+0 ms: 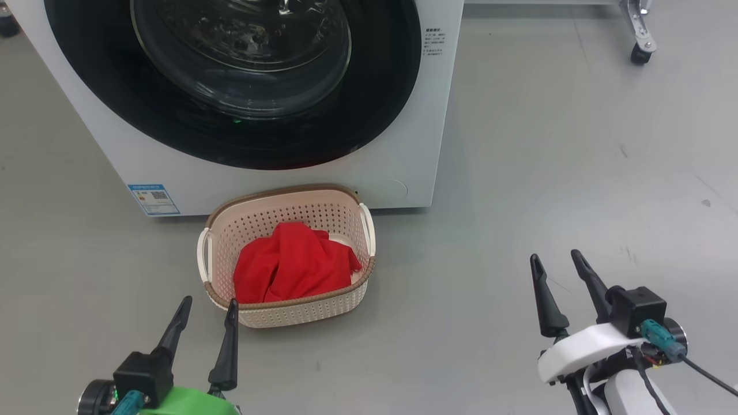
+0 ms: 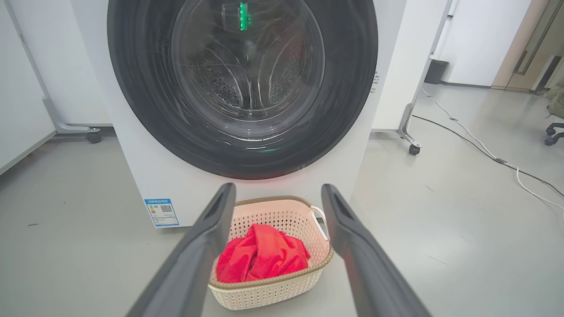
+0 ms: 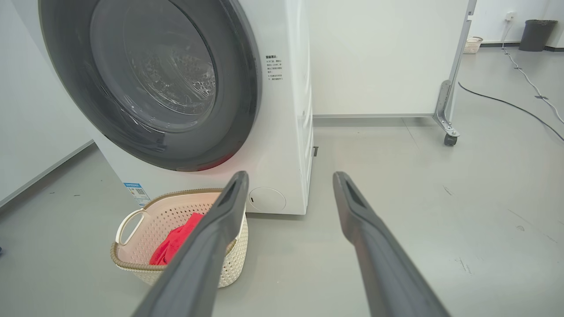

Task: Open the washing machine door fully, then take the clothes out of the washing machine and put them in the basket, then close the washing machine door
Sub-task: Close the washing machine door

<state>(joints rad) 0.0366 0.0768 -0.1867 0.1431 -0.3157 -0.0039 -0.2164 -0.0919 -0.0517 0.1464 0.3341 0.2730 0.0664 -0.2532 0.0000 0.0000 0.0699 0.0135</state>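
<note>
The white washing machine [image 1: 438, 115] has a small blue-and-white sticker [image 1: 153, 199] with a QR code low on its front. A few lines of grey print [image 1: 433, 41] sit beside the door, and both are too small to read. The round door [image 1: 392, 86], a glossy black rim around bulging clear glass, sits shut. Just in front, on the smooth grey floor [image 1: 519, 202], stands the cream perforated plastic basket [image 1: 300, 311] with a brown woven-look rim and white handles. The soft red clothes [image 1: 294, 265] lie crumpled inside it. The left tool [image 1: 210, 301] and right tool [image 1: 556, 256] both gape wide, holding nothing.
</note>
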